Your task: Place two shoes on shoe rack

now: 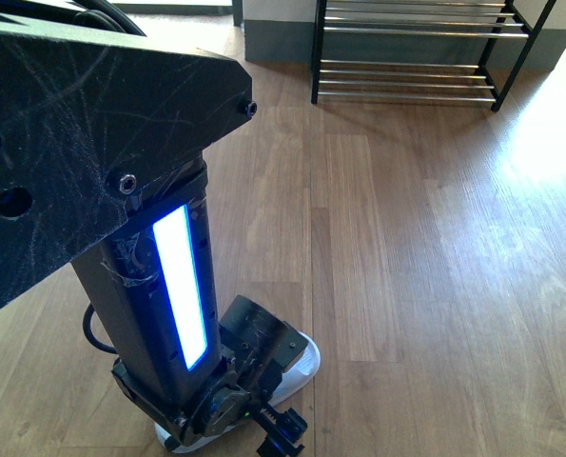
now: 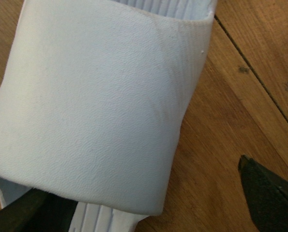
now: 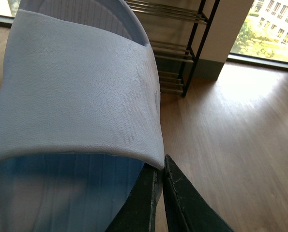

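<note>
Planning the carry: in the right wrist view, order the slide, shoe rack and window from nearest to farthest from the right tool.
1. The pale blue slide, pinched in the right tool itself.
2. The shoe rack, ahead across the wood floor.
3. The window, past the wall corner beyond the rack.

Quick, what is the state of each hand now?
Left hand: open, over one pale slide.
Right hand: closed on another pale slide.

The shoe rack stands far right. One slide lies near left on the floor, under the left arm.
</note>
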